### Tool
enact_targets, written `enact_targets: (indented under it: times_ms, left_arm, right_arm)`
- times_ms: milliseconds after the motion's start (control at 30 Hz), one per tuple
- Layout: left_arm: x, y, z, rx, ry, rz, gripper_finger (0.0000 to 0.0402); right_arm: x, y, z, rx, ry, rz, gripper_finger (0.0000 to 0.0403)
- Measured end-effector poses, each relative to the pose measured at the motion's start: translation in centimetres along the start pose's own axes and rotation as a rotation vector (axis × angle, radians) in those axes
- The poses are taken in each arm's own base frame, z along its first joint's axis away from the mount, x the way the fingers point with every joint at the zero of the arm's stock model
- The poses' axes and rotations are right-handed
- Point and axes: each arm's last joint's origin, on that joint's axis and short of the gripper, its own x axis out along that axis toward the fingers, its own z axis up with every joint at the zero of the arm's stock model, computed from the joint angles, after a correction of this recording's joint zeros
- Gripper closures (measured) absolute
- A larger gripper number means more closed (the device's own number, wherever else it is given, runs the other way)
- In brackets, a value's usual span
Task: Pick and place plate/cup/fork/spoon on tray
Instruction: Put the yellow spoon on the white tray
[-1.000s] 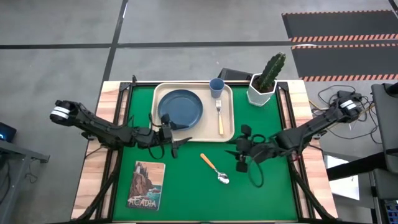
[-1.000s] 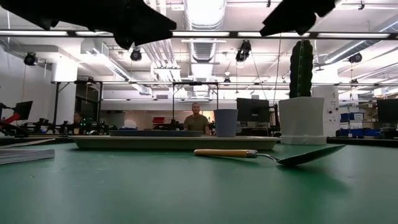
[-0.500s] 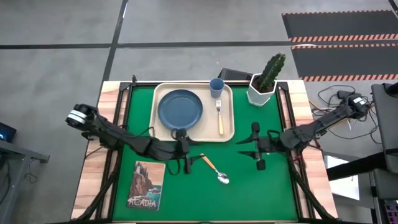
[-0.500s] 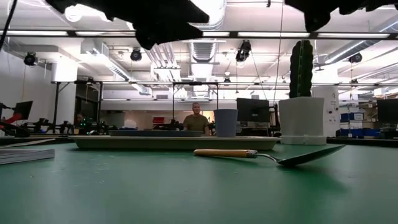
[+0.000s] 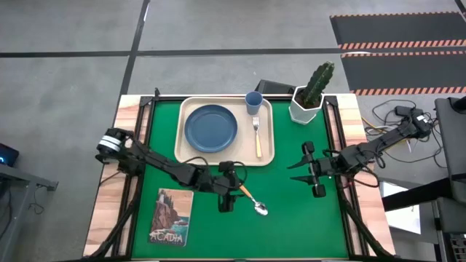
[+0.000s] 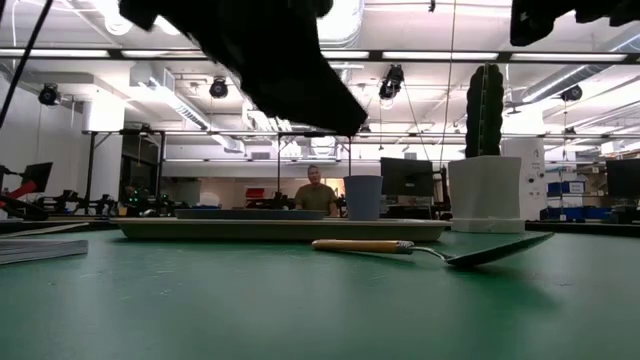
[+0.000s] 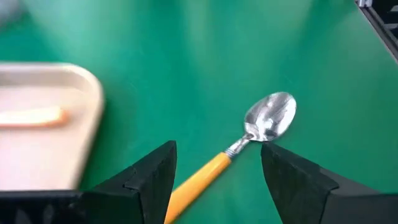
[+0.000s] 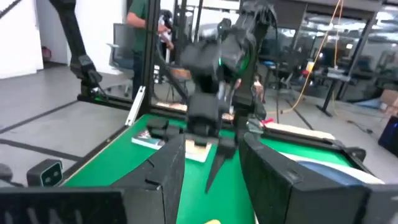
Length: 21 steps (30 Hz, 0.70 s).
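Note:
The orange-handled spoon (image 5: 251, 198) lies flat on the green mat (image 5: 306, 225), near the tray's front edge, bowl toward the near right. My left gripper (image 5: 231, 191) hovers open above its handle. In the left wrist view (image 7: 217, 163) the handle (image 7: 198, 185) shows between the two fingers. The cream tray (image 5: 266, 156) holds the dark blue plate (image 5: 211, 129), the light-blue cup (image 5: 253, 102) and the fork (image 5: 257, 136). My right gripper (image 5: 309, 171) is open and empty over the mat's right side.
A white pot with a cactus (image 5: 309, 94) stands at the far right beside the tray. A book (image 5: 171, 216) lies at the near left of the mat. A person (image 6: 316, 190) stands in the room beyond the table.
My left gripper has gone from the tray's near left corner toward the table's right and near edges and has come down over the spoon's handle. My right gripper has drawn back toward the table's right edge. The spoon has not moved.

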Motion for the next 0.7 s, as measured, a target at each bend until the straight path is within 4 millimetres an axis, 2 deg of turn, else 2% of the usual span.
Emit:
enact_targets:
  times_ms: [133, 333, 467, 700]
  left_arm:
    - [2.2, 0.1, -0.5, -0.041, 0.037, -0.062, 0.0187]
    - [5.0, 0.0, -0.2, 0.031, 0.054, -0.088, 0.0187]
    - [5.6, 0.7, -0.4, 0.065, 0.06, -0.078, 0.0187]
    - [6.2, 1.4, -1.9, 0.066, 0.135, -0.097, 0.0187]
  right_arm:
    - [-0.9, -0.3, 0.4, -0.018, -0.047, -0.008, 0.0264]
    - [-3.0, -0.9, 1.7, 0.011, -0.15, -0.009, 0.0264]
    - [-3.9, -1.1, 1.9, 0.046, -0.165, 0.005, 0.0264]
    - [-4.5, -1.2, 2.0, 0.078, -0.177, 0.028, 0.0264]
